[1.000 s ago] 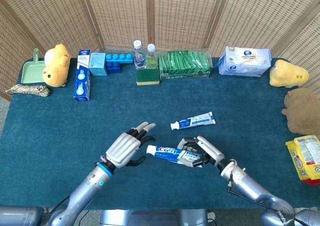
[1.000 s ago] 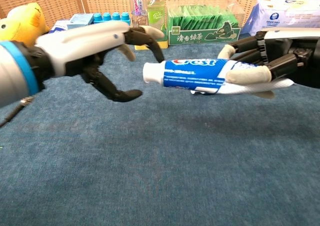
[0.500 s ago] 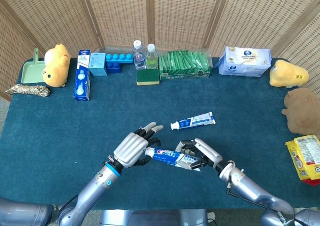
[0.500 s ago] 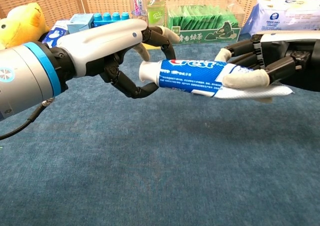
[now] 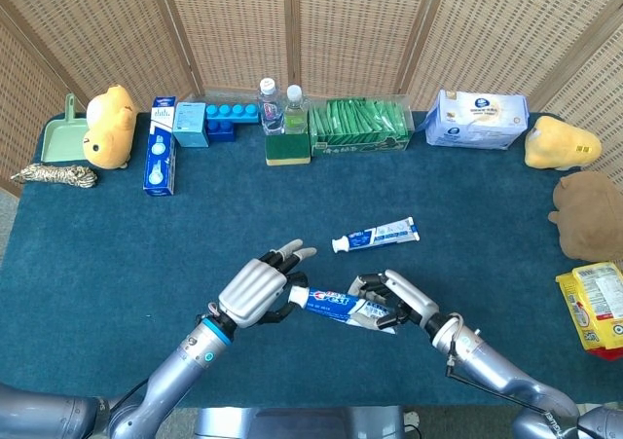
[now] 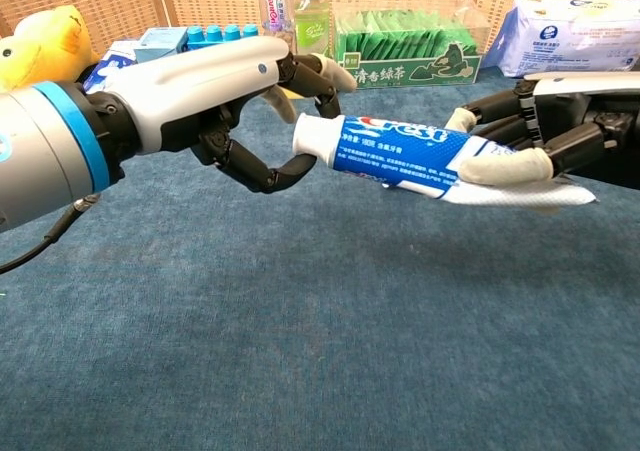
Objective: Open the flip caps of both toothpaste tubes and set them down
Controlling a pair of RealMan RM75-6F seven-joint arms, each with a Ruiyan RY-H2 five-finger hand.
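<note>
The toothpaste tube (image 6: pixel 400 151) is getting held up off the table (image 5: pixel 117 254) near the front edge, lying roughly level with its white cap (image 6: pixel 318 131) pointing toward the left hand. The right hand (image 6: pixel 545 141) is gripping the tube around its tail half, fingers curled over the top and thumb pressing along the front. The left hand (image 6: pixel 215 101) is working at the cap end, thumb tip touching underneath the cap and fingertips (image 6: pixel 335 73) sitting over it, so it's pinching the cap while the other fingers are staying a bit spread. The lid is still closed.

The second toothpaste tube (image 5: pixel 375 235) is lying flat on the table just behind the hands, around the middle, cap pointing left.

Along the back edge there's a box (image 5: pixel 161 157), blue blocks (image 5: pixel 226 120), two bottles (image 5: pixel 280 106), a sponge (image 5: pixel 288 149), a tray of green packets (image 5: pixel 358 126) and a pack of wipes (image 5: pixel 477 120). A yellow plush toy (image 5: pixel 107 126), a green dustpan (image 5: pixel 60 135) and a coil of rope (image 5: pixel 54 174) are sitting at the back left corner, and more plush toys (image 5: pixel 574 176) plus a snack pack (image 5: pixel 594 308) along the right edge
</note>
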